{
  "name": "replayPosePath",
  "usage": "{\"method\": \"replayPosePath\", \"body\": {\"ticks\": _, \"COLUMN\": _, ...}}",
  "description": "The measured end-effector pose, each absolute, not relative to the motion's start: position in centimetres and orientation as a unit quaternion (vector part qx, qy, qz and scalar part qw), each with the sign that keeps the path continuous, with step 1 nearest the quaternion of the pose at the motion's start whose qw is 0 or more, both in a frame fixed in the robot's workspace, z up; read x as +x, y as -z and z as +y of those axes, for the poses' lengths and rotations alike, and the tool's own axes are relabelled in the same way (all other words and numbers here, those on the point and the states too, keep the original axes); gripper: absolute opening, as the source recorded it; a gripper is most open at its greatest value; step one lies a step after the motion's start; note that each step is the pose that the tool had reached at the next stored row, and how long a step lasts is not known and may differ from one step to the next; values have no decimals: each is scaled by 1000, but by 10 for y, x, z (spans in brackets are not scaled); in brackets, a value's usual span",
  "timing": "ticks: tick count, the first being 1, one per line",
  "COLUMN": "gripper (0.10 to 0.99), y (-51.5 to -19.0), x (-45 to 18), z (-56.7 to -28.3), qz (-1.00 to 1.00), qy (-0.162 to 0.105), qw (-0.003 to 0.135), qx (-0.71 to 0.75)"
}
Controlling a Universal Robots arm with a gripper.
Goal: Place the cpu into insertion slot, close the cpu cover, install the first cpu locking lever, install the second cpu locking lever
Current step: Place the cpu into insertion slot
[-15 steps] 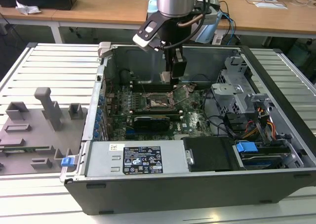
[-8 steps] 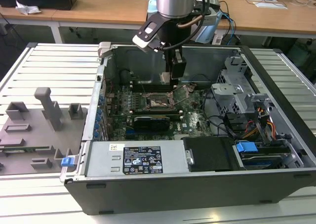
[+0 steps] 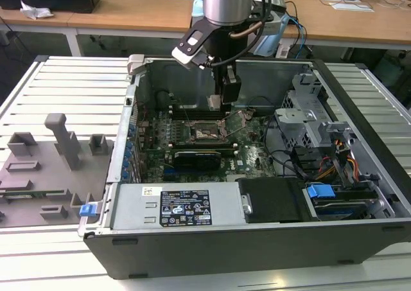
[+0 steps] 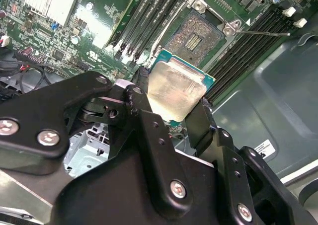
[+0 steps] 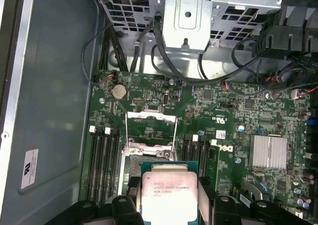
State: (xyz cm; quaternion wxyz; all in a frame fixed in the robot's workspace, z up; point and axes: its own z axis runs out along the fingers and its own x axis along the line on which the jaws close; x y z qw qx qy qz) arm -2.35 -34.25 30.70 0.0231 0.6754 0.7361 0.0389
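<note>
My gripper [image 4: 171, 93] is shut on the cpu [image 4: 176, 88], a small square chip with a silvery top and green edge, pinched on two opposite sides by the black fingers [image 4: 141, 83]. It hangs a little above the motherboard, close beside the insertion slot [image 4: 196, 36], whose glinting pin field lies uncovered. The cpu [image 5: 166, 190] also appears in the first wrist view, next to the cpu cover [image 5: 150, 115], which is swung open. A thin locking lever [image 4: 263, 33] sticks out from the socket, unlatched. In the exterior view the gripper [image 3: 219, 105] hovers just over the insertion slot [image 3: 209, 133].
Long black memory slots [image 5: 102, 160] flank the socket on both sides. A long black card [image 3: 196, 157] lies nearer the front. The drive cage [image 3: 308, 121] and loose cables [image 5: 164, 61] stand at the exterior view's right. The case walls [image 3: 212, 236] enclose the board.
</note>
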Motion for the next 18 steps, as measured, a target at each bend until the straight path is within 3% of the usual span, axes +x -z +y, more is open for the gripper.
{"method": "replayPosePath", "body": {"ticks": 18, "gripper": 537, "y": -298, "x": -25, "z": -343, "qz": 732, "qy": -39, "qw": 23, "qx": 680}}
